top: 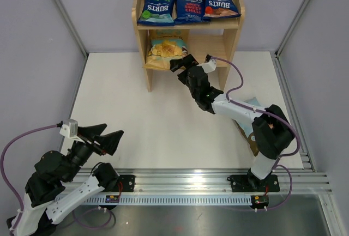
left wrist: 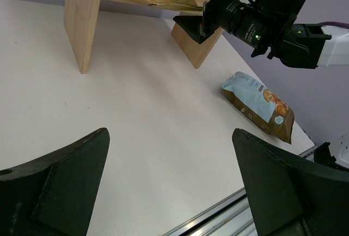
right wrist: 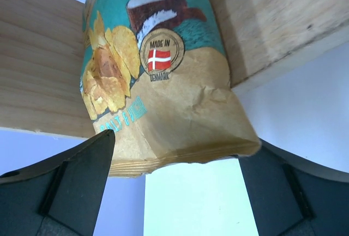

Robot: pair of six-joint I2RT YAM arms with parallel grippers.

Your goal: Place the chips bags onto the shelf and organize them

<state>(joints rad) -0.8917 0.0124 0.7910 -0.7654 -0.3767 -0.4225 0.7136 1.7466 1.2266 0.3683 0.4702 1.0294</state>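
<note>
The wooden shelf (top: 233, 24) stands at the far middle of the table. Three dark-blue Burts chips bags (top: 156, 5) (top: 189, 6) (top: 219, 4) lie side by side on its top tier. A tan bag (top: 166, 48) lies on the lower tier, its end overhanging the front edge. My right gripper (top: 182, 63) hangs open just in front of that bag; in the right wrist view the tan bag (right wrist: 163, 83) ends between the spread fingers of the gripper (right wrist: 177, 149). A light-blue-and-brown bag (left wrist: 259, 105) lies flat on the table at the right. My left gripper (top: 106, 138) is open and holds nothing.
The right arm (top: 240, 110) stretches across the right side of the white table (top: 142, 116) and partly covers the light-blue-and-brown bag (top: 249, 132). A metal rail (top: 191, 184) runs along the near edge. Grey walls enclose the table on the left, right and back.
</note>
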